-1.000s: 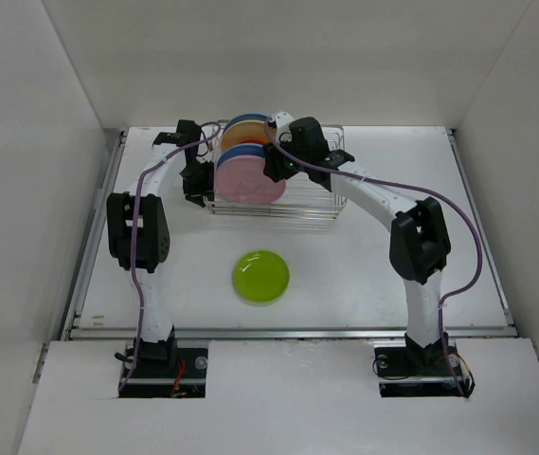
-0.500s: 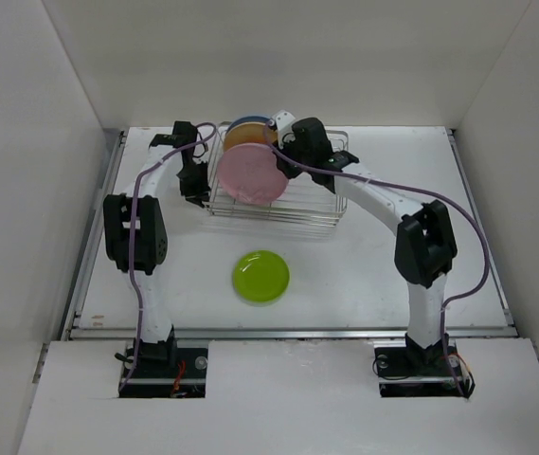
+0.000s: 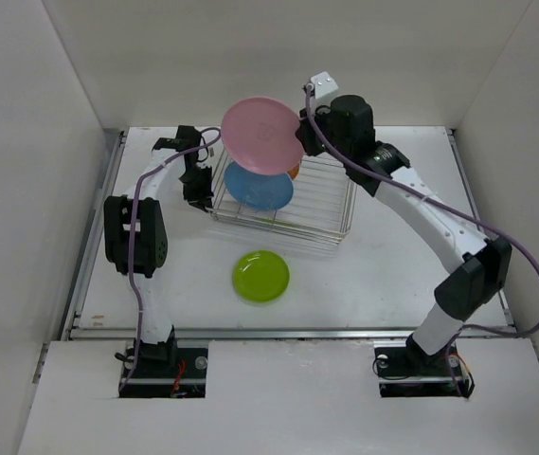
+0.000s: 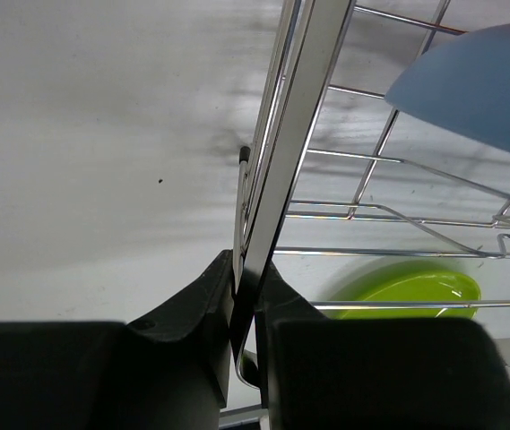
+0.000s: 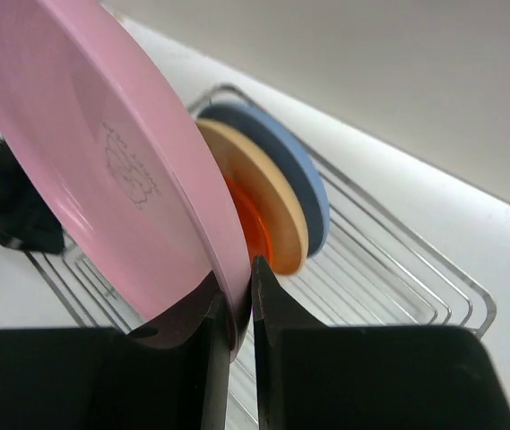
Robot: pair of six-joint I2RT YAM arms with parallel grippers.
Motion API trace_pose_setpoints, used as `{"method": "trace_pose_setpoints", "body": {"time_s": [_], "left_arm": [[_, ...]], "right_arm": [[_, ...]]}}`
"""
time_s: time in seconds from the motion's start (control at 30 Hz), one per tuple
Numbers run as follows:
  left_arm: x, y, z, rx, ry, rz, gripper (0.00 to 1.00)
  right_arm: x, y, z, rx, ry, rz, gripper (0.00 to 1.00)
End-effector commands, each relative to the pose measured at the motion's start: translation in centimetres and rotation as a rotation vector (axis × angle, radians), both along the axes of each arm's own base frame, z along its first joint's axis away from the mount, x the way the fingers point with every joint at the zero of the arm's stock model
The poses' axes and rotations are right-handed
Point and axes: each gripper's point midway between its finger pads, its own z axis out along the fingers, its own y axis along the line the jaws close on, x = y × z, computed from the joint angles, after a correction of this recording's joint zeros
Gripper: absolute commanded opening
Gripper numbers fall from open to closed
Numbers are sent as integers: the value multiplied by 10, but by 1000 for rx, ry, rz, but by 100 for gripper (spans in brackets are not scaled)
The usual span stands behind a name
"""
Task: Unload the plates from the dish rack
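Above the rack (image 3: pixel 318 204), itself clamped steady by the left claw (image 4: pixel 247 285), the pink plate (image 3: pixel 261 135) was held pinched in the right claw (image 5: pixel 236 294).

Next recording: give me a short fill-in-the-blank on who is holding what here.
The right end effector holds the round pink plastic plate by its ____.
The left end effector is shut on the silver wire dish rack at its ____ side.
The round lime green plastic plate lies flat on the white ____.
Missing: rim; left; table.
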Motion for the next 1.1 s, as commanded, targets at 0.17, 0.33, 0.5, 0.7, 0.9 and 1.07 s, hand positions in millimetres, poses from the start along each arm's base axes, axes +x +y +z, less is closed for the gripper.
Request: {"method": "trace_pose_setpoints", "body": {"time_s": [0.17,0.33,0.5,0.7,0.9,1.07], "left_arm": [[3,-13,24,-78,-49,24,0],[14,-21,25,-203,-49,109,0],[33,-11,34,-308,-114,291,0],[35,-15,28,-339,-103,341,0],[28,-25,8,-292,-26,271,0],[31,-26,8,-273,-19,242,0]], "right_arm": [[2,-43,47,286,-7,-208,0],[-8,-113,32,479,149,-372,0],[-29,-194,-35,594,322,-540,0],[-52,-239,-108,752,492,-649,0],[-75,-268,-161,869,568,-803,0],[-97,-297,-197,949,589,-946,0]]}}
